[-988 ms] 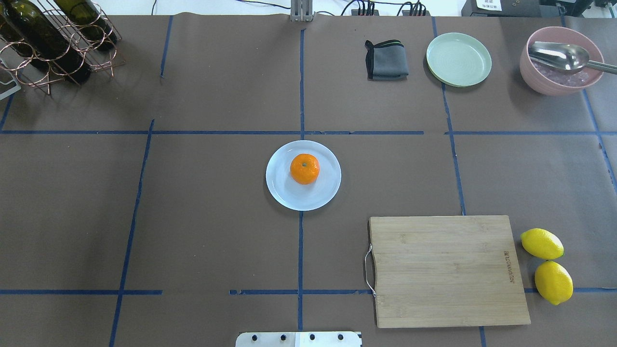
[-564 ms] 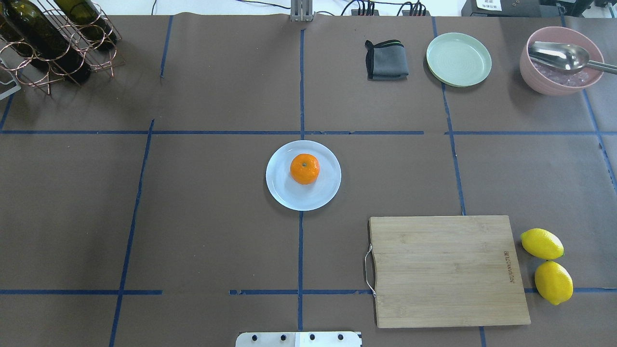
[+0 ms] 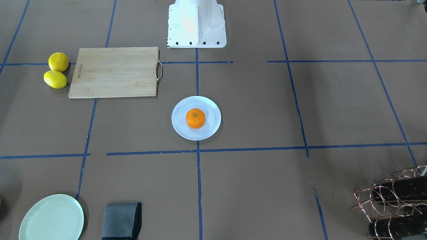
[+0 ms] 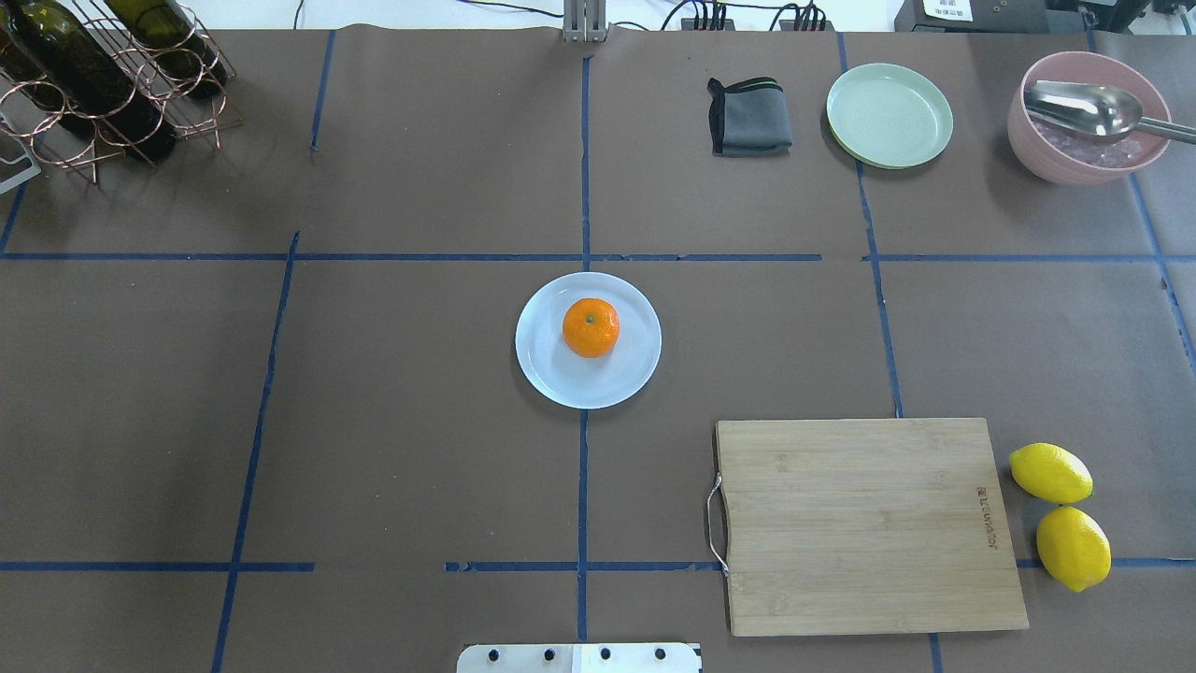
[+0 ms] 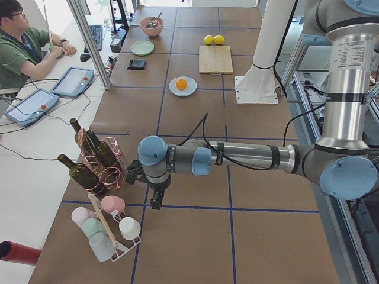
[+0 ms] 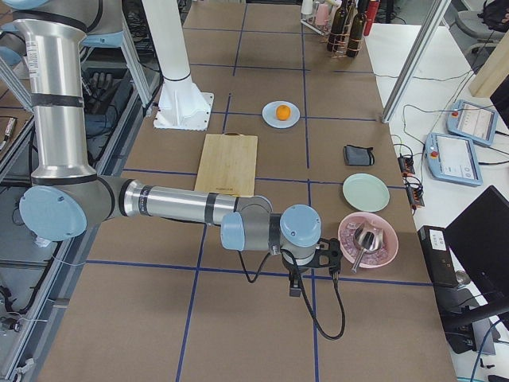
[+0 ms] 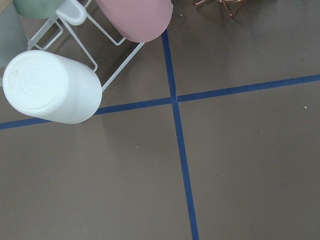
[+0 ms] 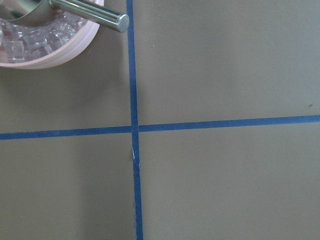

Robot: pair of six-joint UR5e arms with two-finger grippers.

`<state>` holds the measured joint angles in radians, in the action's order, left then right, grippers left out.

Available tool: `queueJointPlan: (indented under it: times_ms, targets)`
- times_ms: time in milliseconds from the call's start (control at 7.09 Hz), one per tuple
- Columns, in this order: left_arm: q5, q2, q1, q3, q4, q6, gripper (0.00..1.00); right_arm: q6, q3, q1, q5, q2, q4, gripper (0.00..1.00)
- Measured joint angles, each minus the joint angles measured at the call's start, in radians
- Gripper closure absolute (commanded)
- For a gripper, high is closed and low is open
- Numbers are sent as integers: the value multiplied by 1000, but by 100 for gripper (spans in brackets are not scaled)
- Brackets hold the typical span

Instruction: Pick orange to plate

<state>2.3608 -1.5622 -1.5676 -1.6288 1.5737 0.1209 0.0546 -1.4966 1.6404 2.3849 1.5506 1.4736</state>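
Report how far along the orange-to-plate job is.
Done: the small bright orange fruit rests on the round pale bluish-white plate, inside its rim. In hand: nothing; the left arm and right arm hang far from the plate, off to either side. Left: nothing visible; the job looks complete.

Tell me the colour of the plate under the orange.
Pale bluish-white; the plate shows best in the overhead view.
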Motion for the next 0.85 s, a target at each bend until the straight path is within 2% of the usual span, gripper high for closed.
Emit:
queueJointPlan:
  times_ms: [847]
  targets:
    - [1,1,0,1,0,0,0,-117,-34,29,59,-8,133,0]
